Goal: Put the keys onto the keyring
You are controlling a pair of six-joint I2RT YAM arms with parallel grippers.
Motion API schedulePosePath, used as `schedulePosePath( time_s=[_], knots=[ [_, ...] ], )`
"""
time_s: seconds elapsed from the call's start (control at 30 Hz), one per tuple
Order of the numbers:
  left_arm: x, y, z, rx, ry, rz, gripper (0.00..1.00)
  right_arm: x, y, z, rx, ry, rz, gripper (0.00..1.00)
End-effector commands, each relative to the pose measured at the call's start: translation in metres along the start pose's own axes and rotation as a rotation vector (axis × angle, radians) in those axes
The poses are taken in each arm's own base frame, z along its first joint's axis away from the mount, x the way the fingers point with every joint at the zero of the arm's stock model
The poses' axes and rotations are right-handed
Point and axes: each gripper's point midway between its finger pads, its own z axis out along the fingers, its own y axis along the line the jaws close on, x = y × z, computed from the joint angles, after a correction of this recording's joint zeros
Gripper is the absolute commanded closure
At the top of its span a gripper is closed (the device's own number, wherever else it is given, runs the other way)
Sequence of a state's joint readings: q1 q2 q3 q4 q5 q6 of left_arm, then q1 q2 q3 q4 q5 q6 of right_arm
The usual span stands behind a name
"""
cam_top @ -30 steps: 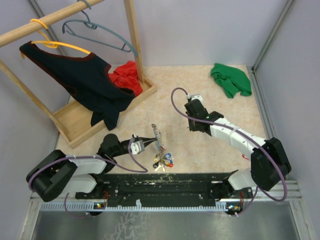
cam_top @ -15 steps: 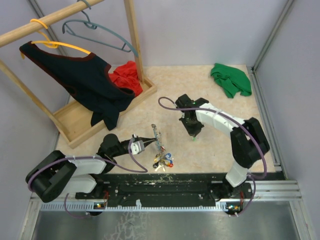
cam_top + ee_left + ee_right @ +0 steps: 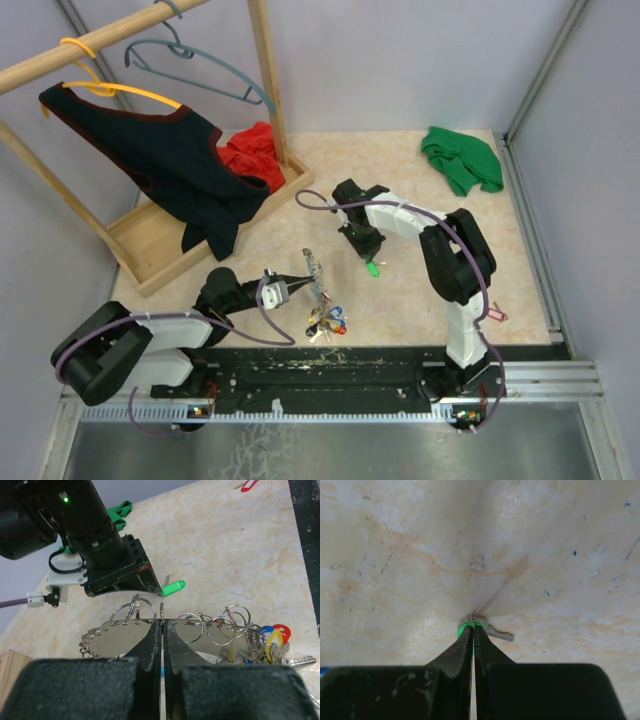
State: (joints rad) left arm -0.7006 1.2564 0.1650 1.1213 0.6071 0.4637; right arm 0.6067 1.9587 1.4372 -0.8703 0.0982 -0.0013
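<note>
Pinching the keyring (image 3: 200,626), the left gripper (image 3: 162,625) must hold firm while the right gripper (image 3: 472,630), closed on the green key (image 3: 172,587), lowers it to the table.

Left arm (image 3: 165,332) lies low along the near edge, left gripper (image 3: 162,626) level, pinched tight on the keyring (image 3: 199,626). Right arm (image 3: 455,262) stands elbow-high, forearm reaching left, right gripper (image 3: 472,631) pointing down, clamping the green key (image 3: 373,268).
</note>
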Motion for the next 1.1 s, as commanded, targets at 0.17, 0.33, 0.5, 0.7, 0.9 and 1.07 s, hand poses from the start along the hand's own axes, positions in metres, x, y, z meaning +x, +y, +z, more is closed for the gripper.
schedulePosePath(
  time_s=[0.17,0.33,0.5,0.7,0.9,1.07],
  knots=[
    [-0.015,0.006,0.006,0.007,-0.045,0.023,1.0,-0.027,0.007,0.007,-0.017,-0.054,-0.025,1.0],
    [-0.016,0.006,0.006,0.005,-0.046,0.024,1.0,-0.034,0.007,-0.007,-0.017,-0.129,0.001,0.87],
    [-0.016,0.007,0.006,0.003,-0.047,0.022,1.0,-0.043,0.008,-0.03,-0.016,-0.253,0.031,0.73],
    [-0.016,0.006,0.006,0.0,-0.049,0.02,1.0,-0.046,0.005,-0.044,-0.003,-0.443,0.108,0.68],
    [-0.016,0.006,0.006,0.001,-0.052,0.016,1.0,-0.042,0.003,-0.046,-0.005,-0.65,0.19,0.68],
    [-0.015,0.006,0.006,0.0,-0.05,0.015,1.0,-0.031,0.005,-0.039,-0.025,-0.799,0.226,0.7]
  ],
)
